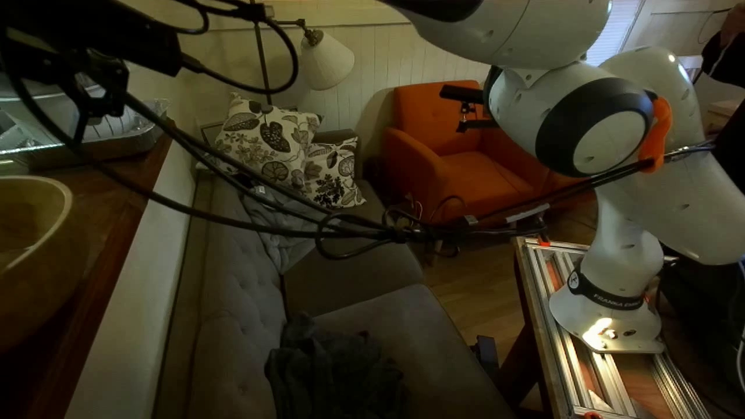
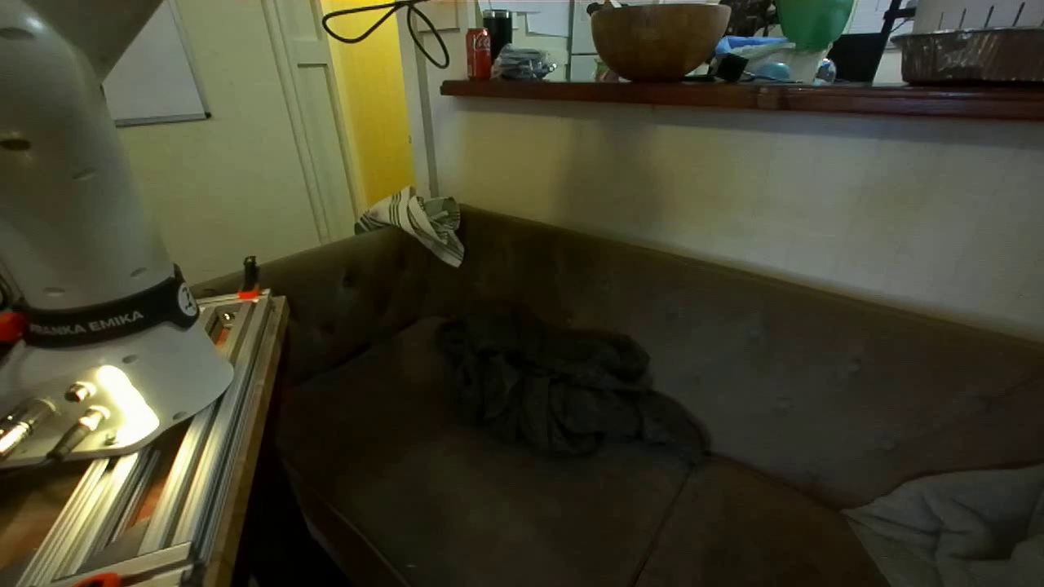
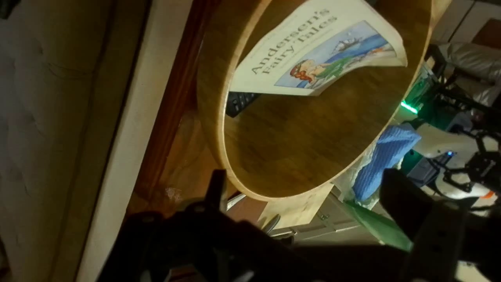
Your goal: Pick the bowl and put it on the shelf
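The wide wooden bowl (image 3: 309, 137) stands upright on the dark-brown shelf (image 3: 168, 125) in the wrist view. Inside it lie a pale book, "Andersen's Fairy Tales" (image 3: 301, 58), and a black keyed object (image 3: 239, 102). The bowl also shows in both exterior views (image 1: 41, 279) (image 2: 659, 41), on the shelf (image 1: 125, 215) (image 2: 571, 91). My gripper (image 3: 304, 173) is open, with nothing seen held. Its left fingertip overlaps the near rim; I cannot tell if it touches. Its right fingertip appears beyond the bowl's outside. In an exterior view the dark gripper (image 1: 90, 102) is at upper left, above the shelf.
A foil tray (image 2: 971, 59), a red can (image 2: 479, 54) and a green item (image 2: 814, 23) stand along the shelf. A blue cloth (image 3: 385, 156) is beside the bowl. A grey sofa (image 1: 372, 331) runs below the shelf. Black cables (image 1: 279, 224) hang across from the arm.
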Controlling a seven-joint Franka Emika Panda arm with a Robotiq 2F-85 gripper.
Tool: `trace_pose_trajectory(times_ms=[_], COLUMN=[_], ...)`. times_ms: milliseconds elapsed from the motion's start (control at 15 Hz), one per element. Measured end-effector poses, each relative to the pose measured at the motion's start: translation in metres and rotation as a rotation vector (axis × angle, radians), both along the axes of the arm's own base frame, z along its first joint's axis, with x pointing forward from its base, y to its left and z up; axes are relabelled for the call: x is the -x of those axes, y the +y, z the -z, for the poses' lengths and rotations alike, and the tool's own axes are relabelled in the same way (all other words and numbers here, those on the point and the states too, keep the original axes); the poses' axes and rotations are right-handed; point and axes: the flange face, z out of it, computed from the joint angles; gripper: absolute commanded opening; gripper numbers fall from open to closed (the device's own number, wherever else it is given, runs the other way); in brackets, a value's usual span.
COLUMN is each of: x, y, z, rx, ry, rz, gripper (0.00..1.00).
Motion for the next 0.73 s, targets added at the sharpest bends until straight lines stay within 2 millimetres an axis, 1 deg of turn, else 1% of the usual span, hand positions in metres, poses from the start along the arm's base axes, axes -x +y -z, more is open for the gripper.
trace_pose_trajectory(times_ms=[133, 333, 533, 733], x=[0.014, 0.042, 0.071, 0.091], y=[-0.002, -0.015, -0.039, -0.066], z=[-0.014, -0.047, -0.082, -0.112], rx=[0.073, 0.179, 0.293, 0.423], ry=[0.021, 0.056, 0.078, 0.061], rz=[-0.089, -0.214, -0.337, -0.436], gripper=[1.0, 1.0, 1.0, 1.0])
